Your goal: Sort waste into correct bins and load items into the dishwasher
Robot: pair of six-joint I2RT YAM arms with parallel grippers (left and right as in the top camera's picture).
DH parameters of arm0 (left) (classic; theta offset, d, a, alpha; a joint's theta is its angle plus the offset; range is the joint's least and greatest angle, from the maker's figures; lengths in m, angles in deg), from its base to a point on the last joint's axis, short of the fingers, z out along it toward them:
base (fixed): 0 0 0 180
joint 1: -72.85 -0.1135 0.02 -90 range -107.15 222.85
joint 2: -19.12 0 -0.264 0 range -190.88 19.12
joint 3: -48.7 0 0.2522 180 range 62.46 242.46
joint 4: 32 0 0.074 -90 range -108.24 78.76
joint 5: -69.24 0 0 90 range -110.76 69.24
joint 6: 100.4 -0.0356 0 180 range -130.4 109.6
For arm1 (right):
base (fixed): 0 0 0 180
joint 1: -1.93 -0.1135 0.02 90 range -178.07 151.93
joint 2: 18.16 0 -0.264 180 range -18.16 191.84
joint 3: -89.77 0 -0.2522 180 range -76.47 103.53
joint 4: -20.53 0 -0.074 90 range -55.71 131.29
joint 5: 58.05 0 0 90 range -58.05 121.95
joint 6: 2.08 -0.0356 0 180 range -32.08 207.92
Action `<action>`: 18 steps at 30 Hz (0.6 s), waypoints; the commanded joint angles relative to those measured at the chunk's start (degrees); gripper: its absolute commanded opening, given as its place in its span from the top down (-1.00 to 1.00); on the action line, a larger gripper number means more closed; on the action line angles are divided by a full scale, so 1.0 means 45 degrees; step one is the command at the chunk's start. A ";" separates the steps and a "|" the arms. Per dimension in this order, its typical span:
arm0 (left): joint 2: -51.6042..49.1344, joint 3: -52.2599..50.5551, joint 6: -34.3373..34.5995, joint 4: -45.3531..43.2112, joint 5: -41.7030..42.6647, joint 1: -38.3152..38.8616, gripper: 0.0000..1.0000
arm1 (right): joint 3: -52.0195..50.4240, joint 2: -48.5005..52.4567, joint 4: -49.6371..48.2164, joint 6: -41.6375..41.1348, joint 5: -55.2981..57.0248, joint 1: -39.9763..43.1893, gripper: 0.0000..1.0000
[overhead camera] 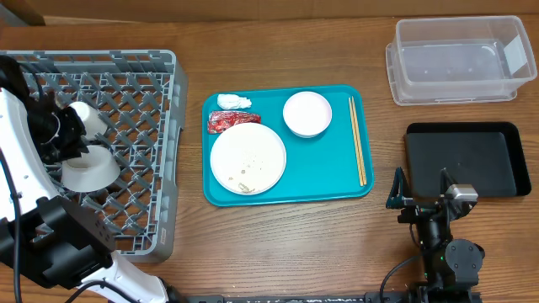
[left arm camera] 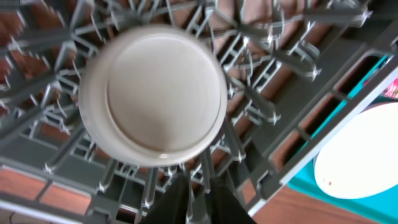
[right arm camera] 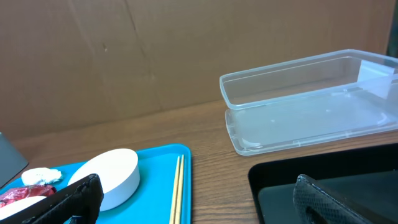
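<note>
Upturned bowl [overhead camera: 91, 168], cup [overhead camera: 86, 115] in dishwasher [overhead camera: 143, 101]

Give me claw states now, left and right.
Left claw: almost closed, fingers over the upturned bowl.
Right claw: open, holding nothing.

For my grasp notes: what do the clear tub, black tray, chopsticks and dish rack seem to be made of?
Clear tub: thin glossy plastic, transparent, with the table showing through. Black tray: probably plastic, smooth with a faint sheen; not certain. Chopsticks: apparently wood, pale tan and matte. Dish rack: moulded grey plastic, judging by its lattice grid.
</note>
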 commanded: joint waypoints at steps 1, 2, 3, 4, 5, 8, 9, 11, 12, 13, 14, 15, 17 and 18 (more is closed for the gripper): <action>0.0029 -0.0267 -0.0194 -0.0437 -0.0131 0.0087 0.76 | -0.0131 -0.0141 -0.0073 0.0087 0.0087 -0.0068 -0.99; 0.0029 -0.0461 -0.0194 -0.0617 -0.0136 0.0087 0.81 | -0.0131 -0.0141 -0.0073 0.0087 0.0087 -0.0068 -0.99; 0.0029 -0.0675 -0.0194 -0.0801 -0.0136 0.0087 0.84 | -0.0131 -0.0141 -0.0068 0.0087 0.0087 -0.0068 -0.99; 0.0029 -0.0957 -0.0194 -0.1025 -0.0141 0.0083 0.88 | -0.0131 -0.0141 -0.0073 0.0087 0.0092 -0.0068 -0.99; 0.0029 -0.1243 -0.0194 -0.1253 -0.0146 0.0083 0.90 | -0.0131 -0.0141 -0.0073 0.0087 0.0087 -0.0068 -0.99; 0.0029 -0.1972 -0.0189 -0.1826 -0.0219 0.0083 0.87 | -0.0131 -0.0141 -0.0073 0.0087 0.0087 -0.0068 -0.99; 0.0029 -0.2254 -0.0185 -0.2050 -0.0277 0.0083 0.85 | -0.0131 -0.0141 -0.0073 0.0087 0.0087 -0.0068 -0.99; 0.0029 -0.2715 -0.0185 -0.2399 -0.0345 0.0083 0.85 | -0.0131 -0.0141 -0.0073 0.0087 0.0092 -0.0068 -0.99; 0.0029 -0.2905 -0.0180 -0.2535 -0.0413 0.0083 0.84 | -0.0131 -0.0141 -0.0068 0.0087 0.0087 -0.0068 -0.99; 0.0029 -0.3055 -0.0097 -0.2589 -0.0568 0.0083 0.82 | -0.0131 -0.0141 -0.0073 0.0087 0.0087 -0.0068 -0.99; 0.0029 -0.3143 0.0024 -0.2589 -0.0748 0.0083 0.82 | -0.0131 -0.0141 -0.0073 0.0087 0.0087 -0.0068 -0.99; 0.0029 -0.3186 0.0185 -0.2560 -0.0952 0.0083 0.85 | -0.0131 -0.0141 -0.0073 0.0087 0.0087 -0.0068 -0.99; 0.0029 -0.3177 0.0204 -0.2443 -0.0962 0.0083 0.92 | -0.0131 -0.0141 -0.0073 0.0087 0.0087 -0.0068 -0.99; 0.0029 -0.3138 0.0277 -0.2307 -0.0947 0.0083 0.92 | -0.0131 -0.0141 -0.0068 0.0092 0.0092 -0.0068 -0.99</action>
